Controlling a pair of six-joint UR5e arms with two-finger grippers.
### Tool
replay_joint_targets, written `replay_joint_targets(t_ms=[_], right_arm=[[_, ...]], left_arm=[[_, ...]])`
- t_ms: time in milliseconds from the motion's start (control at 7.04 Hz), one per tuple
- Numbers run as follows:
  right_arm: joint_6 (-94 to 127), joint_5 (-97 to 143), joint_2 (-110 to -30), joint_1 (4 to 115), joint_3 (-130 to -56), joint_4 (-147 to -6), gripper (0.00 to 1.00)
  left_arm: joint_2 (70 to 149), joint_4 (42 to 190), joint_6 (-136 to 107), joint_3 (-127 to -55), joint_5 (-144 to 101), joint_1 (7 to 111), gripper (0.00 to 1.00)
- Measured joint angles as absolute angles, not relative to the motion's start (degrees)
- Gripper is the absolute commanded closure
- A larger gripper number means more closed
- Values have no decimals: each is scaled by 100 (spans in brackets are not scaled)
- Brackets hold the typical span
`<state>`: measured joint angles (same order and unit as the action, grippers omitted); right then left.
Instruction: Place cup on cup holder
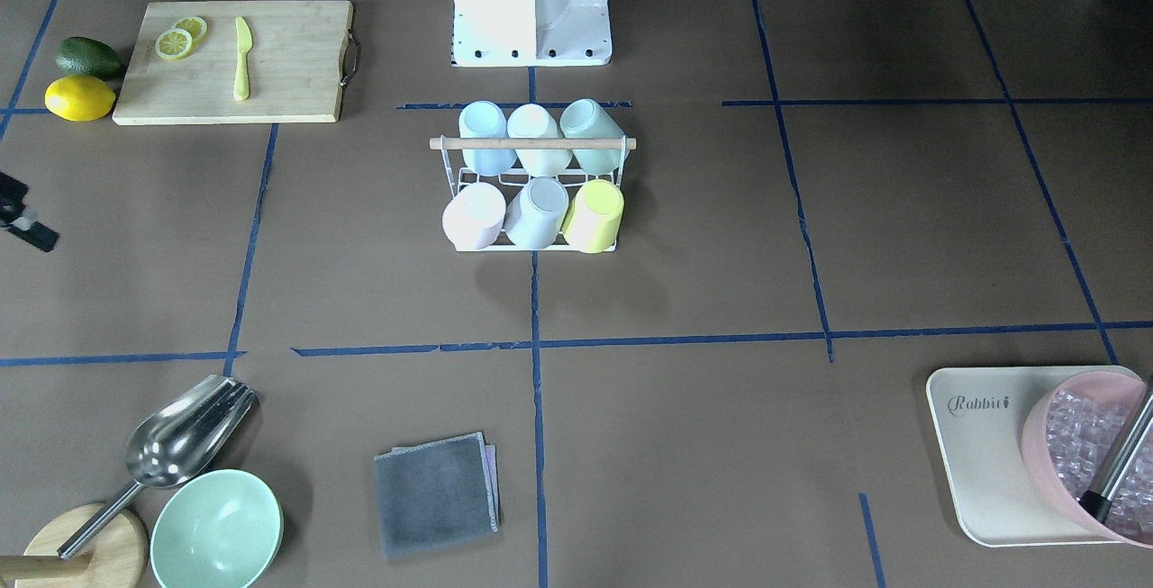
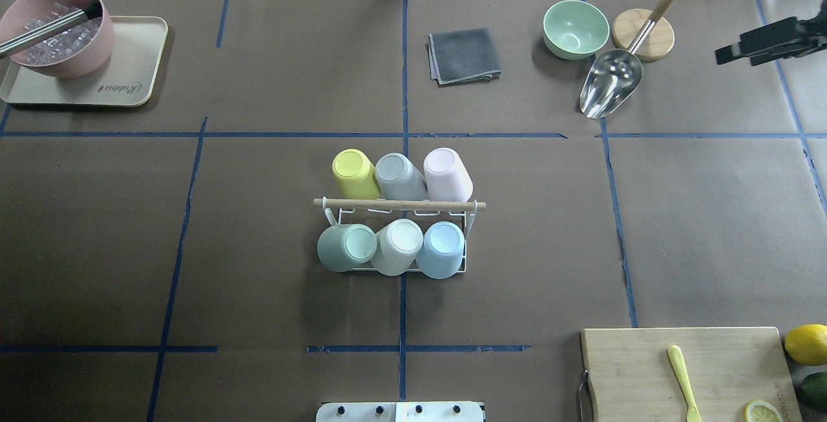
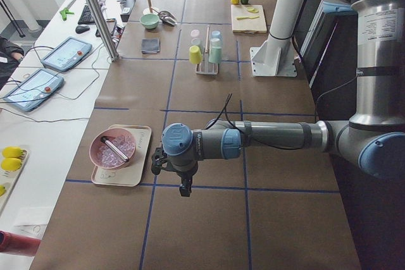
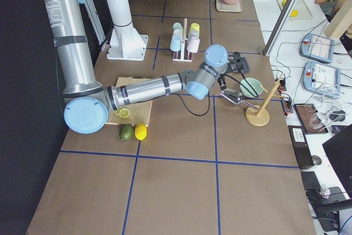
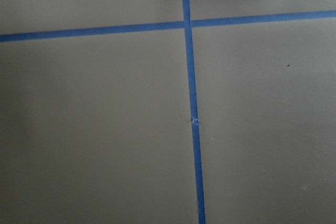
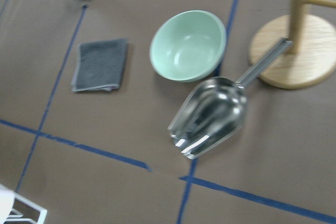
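Overhead exterior view puts the holder [image 2: 398, 205] well apart from the right fingers [image 2: 733, 53], and the left side view shows it far from the left fingers [image 3: 183, 188] too; both pairs are released. Six cups [image 2: 400, 246] sit upturned on its prongs and I see none loose, so placing looks done; best to keep both arms clear of it. Near the left fingers a pink bowl [image 2: 64, 68] holds ice [image 2: 55, 41] and a metal tool [image 2: 39, 33]. Near the right fingers the green bowl [image 2: 576, 29] is empty
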<state>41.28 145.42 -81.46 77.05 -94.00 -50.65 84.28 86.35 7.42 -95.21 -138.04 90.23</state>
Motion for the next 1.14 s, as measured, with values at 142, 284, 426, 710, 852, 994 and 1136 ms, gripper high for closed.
replay_joint_targets(t_ms=[142, 284, 426, 710, 852, 994, 1136], right_arm=[[4108, 14435, -8317, 8017, -9401, -5741, 0], [4001, 14214, -8386, 8269, -9412, -6539, 0], [3627, 13978, -8414, 8469, -9426, -7351, 0], [2069, 13423, -8410, 8887, -9443, -9001, 0], [1130, 13020, -8400, 9106, -9434, -9607, 0], [561, 12765, -8405, 9278, -9409, -9929, 0], [323, 12674, -8460, 9394, -9390, -10048, 0]], left_arm=[[8429, 8631, 753, -9497, -13814, 9034, 0], [8435, 8619, 749, -9498, -13793, 9039, 0], [8464, 8596, 740, -9504, -13765, 9042, 0], [8519, 8551, 738, -9504, -13739, 9036, 0], [8521, 8532, 748, -9504, -13720, 9028, 0], [8521, 8513, 762, -9506, -13623, 9025, 0], [8526, 8493, 842, -9504, -13454, 9025, 0]])
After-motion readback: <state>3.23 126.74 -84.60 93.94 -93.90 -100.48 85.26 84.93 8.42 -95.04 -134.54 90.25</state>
